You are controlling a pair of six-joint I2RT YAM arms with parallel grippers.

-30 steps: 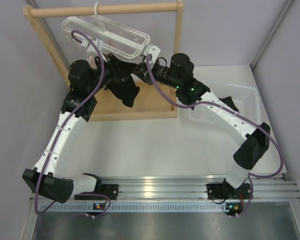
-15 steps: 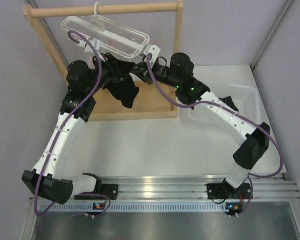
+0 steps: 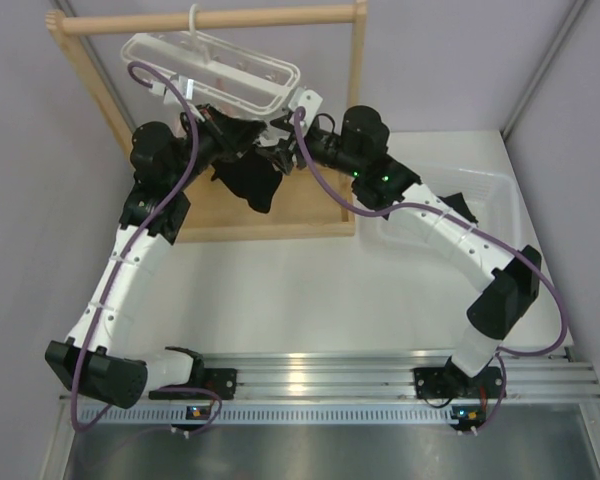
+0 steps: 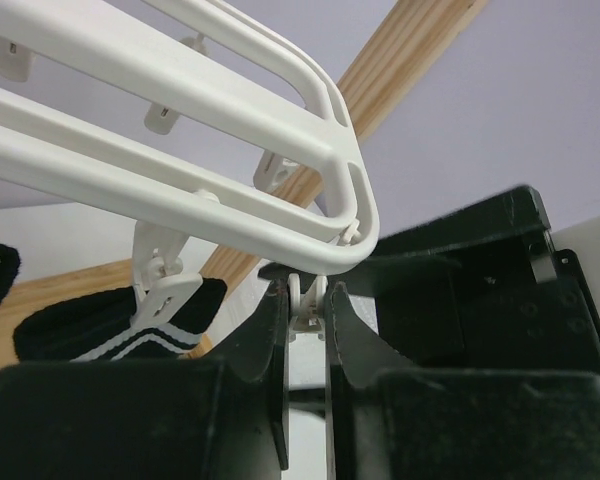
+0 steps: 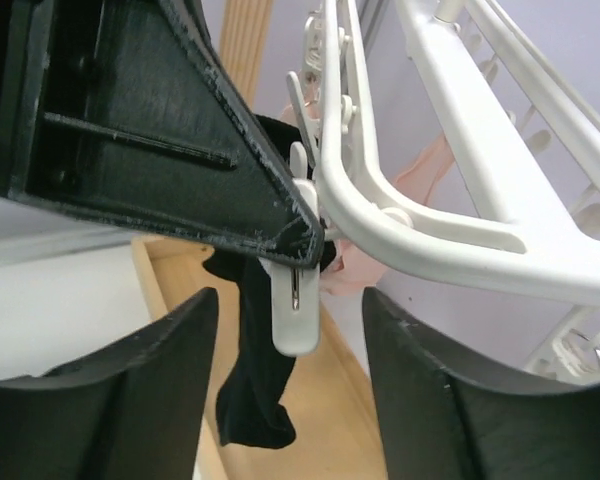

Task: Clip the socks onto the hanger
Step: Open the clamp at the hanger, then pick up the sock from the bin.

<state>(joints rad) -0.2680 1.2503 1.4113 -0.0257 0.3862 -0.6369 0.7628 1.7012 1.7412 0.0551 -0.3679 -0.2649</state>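
Note:
The white hanger (image 3: 212,68) hangs by its hook from the wooden rod. My left gripper (image 3: 232,128) reaches up under its right end. In the left wrist view my left gripper (image 4: 305,290) is shut on the top of a small white clip (image 4: 308,305) below the hanger frame (image 4: 180,195). The neighbouring clip (image 4: 166,282) grips a black sock (image 4: 110,330) with white stripes. My right gripper (image 5: 288,294) is open, its fingers on either side of the same white clip (image 5: 296,318). A black sock (image 5: 255,400) hangs behind it; it also shows in the top view (image 3: 250,185).
The wooden rack (image 3: 280,222) stands on the table behind both grippers, its rod (image 3: 210,18) across the top. A pale pink cloth (image 5: 420,180) hangs behind the hanger. A white bin (image 3: 502,192) sits at the right with a dark item (image 3: 462,206) inside.
My left gripper has risen a little toward the hanger's right end, and the hanging black sock has shifted slightly with it. The right arm has barely moved.

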